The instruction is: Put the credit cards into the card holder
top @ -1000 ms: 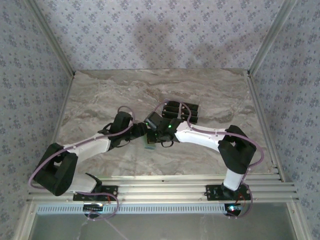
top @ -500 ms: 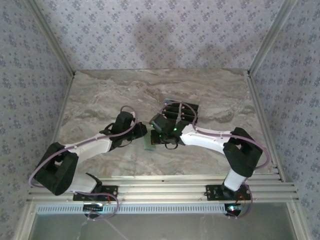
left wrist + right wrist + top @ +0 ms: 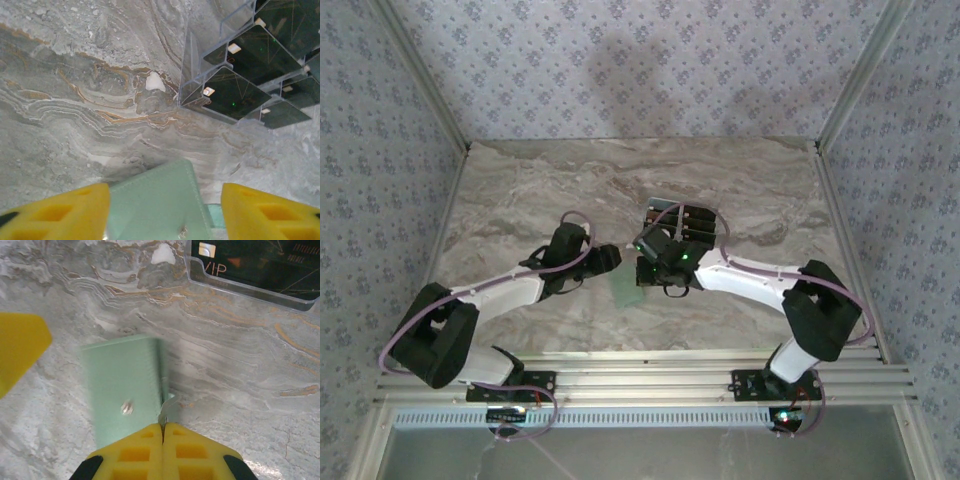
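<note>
The right gripper (image 3: 163, 426) had pulled back rightward, clamped on the card holder's (image 3: 122, 390) flap. The left gripper (image 3: 165, 200) straddled it, fingers apart.

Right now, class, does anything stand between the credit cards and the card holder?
Yes: the credit cards lie inside a clear tray, whose low walls stand between them and the card holder. Past the tray, nothing visible blocks the way.

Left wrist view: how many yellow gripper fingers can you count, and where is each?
2. One finger sits at the lower left, the other finger at the lower right, with the pale-green wallet showing between them.
</note>
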You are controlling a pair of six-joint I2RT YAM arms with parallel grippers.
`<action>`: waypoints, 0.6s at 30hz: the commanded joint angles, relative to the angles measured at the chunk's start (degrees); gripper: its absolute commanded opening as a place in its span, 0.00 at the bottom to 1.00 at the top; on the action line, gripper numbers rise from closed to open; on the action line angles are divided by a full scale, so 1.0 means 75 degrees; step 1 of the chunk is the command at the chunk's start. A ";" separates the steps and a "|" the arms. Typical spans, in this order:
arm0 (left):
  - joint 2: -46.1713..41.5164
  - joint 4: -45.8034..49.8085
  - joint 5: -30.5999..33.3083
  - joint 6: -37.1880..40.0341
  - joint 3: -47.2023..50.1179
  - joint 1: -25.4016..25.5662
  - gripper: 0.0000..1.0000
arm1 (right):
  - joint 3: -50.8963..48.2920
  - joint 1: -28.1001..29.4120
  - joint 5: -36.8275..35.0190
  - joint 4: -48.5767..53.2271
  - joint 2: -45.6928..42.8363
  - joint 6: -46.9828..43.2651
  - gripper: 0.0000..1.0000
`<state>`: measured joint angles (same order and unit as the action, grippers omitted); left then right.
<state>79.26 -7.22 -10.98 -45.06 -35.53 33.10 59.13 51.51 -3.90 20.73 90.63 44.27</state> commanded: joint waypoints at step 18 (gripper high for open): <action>-0.0805 0.0892 0.0272 0.0474 0.0135 -0.0011 0.80 | 0.0490 0.0355 0.0662 0.0089 -0.0670 -0.0086 0.00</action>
<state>74.48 -1.50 -9.41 -42.52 -35.16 33.12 60.38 53.65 0.71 20.78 87.09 44.14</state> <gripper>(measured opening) 0.798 0.065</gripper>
